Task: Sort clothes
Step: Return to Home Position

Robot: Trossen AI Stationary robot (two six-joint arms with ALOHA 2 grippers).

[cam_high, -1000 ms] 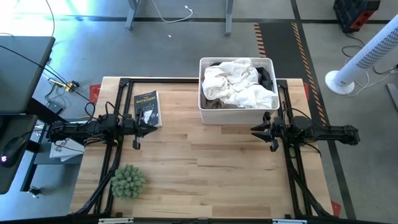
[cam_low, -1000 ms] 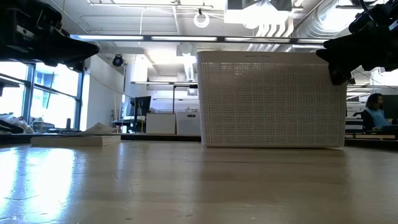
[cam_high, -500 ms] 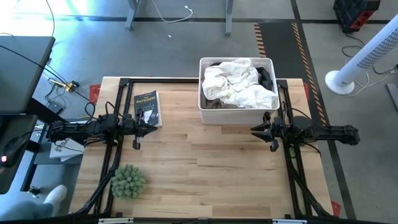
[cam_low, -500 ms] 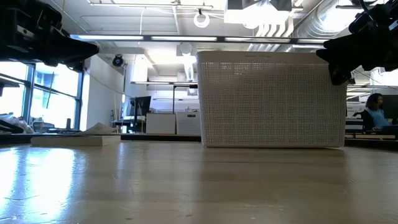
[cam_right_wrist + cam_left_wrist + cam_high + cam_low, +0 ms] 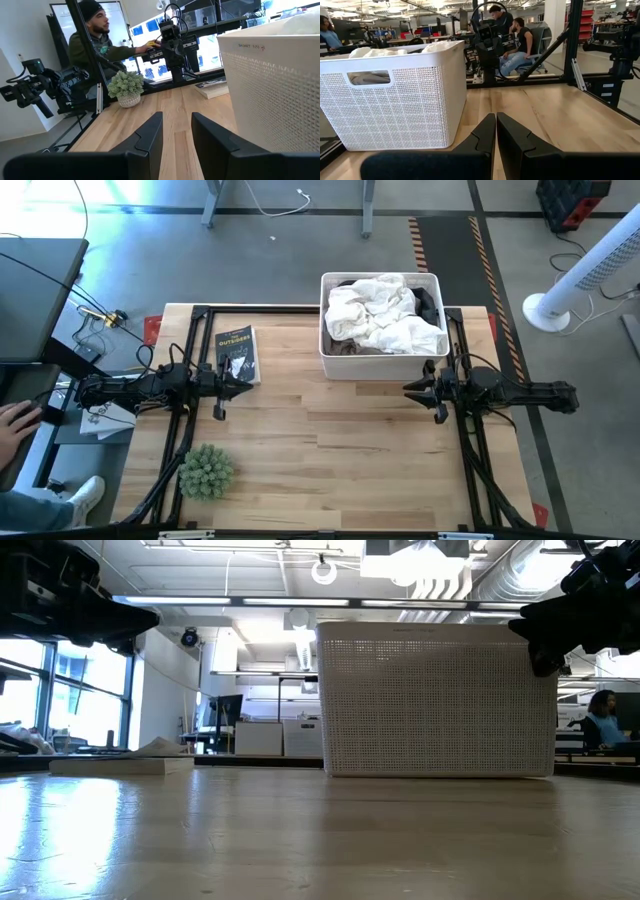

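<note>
High view: the clothes (image 5: 385, 318) look soft and light; I'd pinch a raised fold. My left gripper (image 5: 496, 126) is closed, my right gripper (image 5: 177, 121) parted.

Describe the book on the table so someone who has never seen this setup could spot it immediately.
Start at the wooden table and go to its left side, across from the white basket of clothes. The book lies flat there, by the left pincer. It is the only thin dark rectangle with yellow lettering; the plant nearby is round, green and spiky.
</note>
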